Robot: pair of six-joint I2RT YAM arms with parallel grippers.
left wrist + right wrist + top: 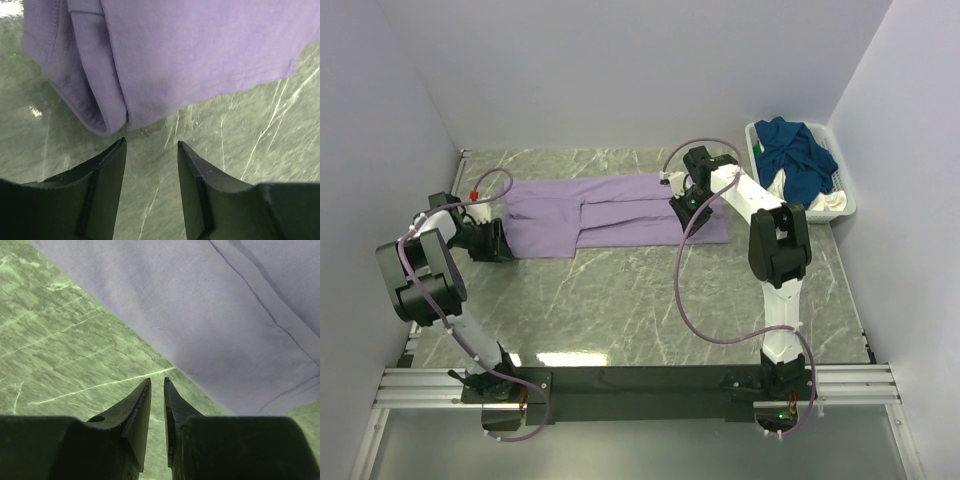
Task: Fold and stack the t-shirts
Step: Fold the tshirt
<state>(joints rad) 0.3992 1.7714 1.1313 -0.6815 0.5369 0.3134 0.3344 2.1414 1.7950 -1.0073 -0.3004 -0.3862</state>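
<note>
Green marble-patterned table (620,300) (glossy, white-veined) enclosed by plain pale walls (620,70).

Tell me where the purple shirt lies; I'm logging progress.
In the top view, the purple shirt lies flat mid-table, between the left claw and right claw.

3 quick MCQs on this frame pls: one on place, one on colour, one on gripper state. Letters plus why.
1. Where is the basket?
A. far right corner
B. near left corner
C. table centre

2. Colour of the shirt spread on the table?
A. white
B. lilac
C. red

3. What does the left gripper hold?
A. the shirt
B. the basket
C. nothing

A: the basket sits at the far right.
B: the shirt is lilac.
C: the left gripper has its fingers apart over bare table, just short of the hem.
</note>
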